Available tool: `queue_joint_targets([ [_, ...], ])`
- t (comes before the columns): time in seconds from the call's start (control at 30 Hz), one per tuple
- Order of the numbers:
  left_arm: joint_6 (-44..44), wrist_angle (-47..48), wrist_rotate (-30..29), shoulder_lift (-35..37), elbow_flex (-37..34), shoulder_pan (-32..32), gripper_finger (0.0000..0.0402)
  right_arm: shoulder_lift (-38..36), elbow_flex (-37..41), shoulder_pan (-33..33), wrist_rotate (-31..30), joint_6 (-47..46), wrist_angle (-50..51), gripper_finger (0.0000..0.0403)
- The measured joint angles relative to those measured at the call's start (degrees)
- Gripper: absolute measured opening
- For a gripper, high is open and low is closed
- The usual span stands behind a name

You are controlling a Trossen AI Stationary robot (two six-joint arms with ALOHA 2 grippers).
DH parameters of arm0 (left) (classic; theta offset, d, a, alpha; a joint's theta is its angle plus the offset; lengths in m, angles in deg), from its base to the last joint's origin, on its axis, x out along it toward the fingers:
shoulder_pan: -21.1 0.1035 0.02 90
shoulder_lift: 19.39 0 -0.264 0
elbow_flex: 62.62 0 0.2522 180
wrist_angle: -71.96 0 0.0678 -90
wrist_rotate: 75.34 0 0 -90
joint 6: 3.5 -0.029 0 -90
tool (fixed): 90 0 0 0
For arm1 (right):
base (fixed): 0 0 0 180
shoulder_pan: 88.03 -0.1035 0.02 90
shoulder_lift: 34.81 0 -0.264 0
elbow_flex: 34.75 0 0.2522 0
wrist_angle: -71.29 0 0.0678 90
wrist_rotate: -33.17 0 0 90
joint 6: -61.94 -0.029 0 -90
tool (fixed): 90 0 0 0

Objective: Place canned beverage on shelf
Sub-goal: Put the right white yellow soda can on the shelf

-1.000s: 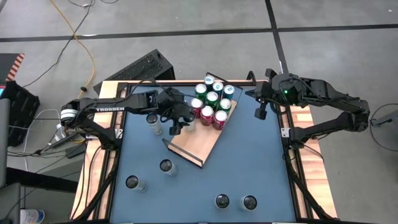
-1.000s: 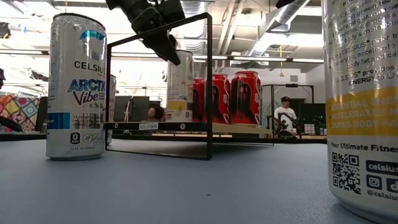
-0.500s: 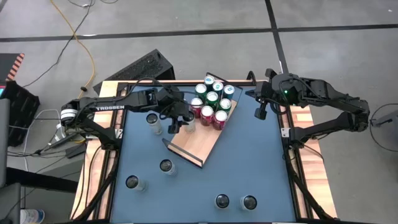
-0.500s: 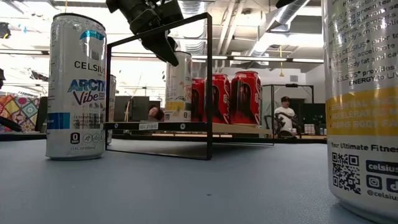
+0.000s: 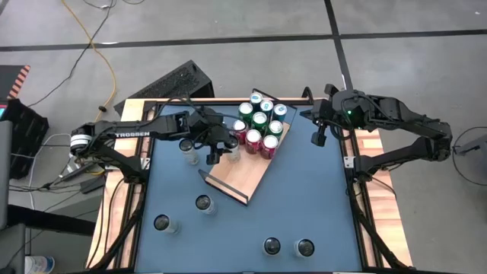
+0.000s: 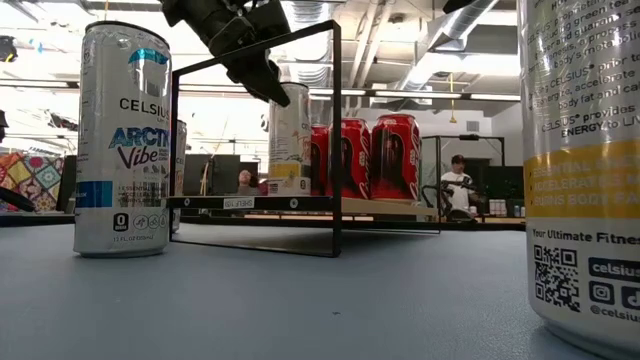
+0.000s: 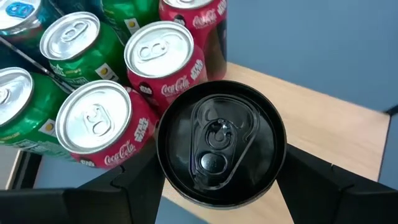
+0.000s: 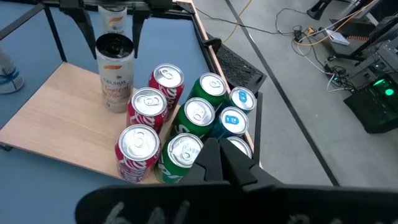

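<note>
A tall white Celsius can with a black top (image 7: 221, 143) stands upright on its base on the light-wood shelf (image 5: 245, 176), next to the red cans; it also shows in the right wrist view (image 8: 116, 74). My left gripper (image 5: 218, 152) is above it, open, one finger on each side of the can's top. Several red, green and blue cans (image 5: 259, 125) stand at the shelf's far end. My right gripper (image 5: 318, 138) is shut and empty over the table's far right edge.
Loose cans stand on the blue tabletop: one left of the shelf (image 5: 188, 149), two at the near left (image 5: 204, 204) (image 5: 163, 224), two near the front edge (image 5: 272, 246) (image 5: 305, 247). The shelf's black wire rail (image 6: 335, 140) frames its near end.
My left gripper has barely moved. The Celsius can has stayed upright in the same place on the shelf.
</note>
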Motion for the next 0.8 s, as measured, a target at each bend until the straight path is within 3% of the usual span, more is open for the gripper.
queue_joint_targets([
  [0.27, -0.69, 1.66, -2.09, 1.87, -0.15, 0.04, 0.0253, 1.75, -0.02, 0.01, 0.00, -0.14, -0.14, 0.0000],
  [0.5, 0.43, 1.74, 2.74, 1.41, -0.13, 0.04, 0.0253, 4.58, -0.02, 0.02, 0.02, -0.17, -0.07, 0.0000],
  [0.8, -0.16, 1.47, 2.85, 1.41, -0.13, 0.01, 0.0269, 5.16, -0.02, -0.17, 0.02, -0.76, -0.07, 0.0000],
])
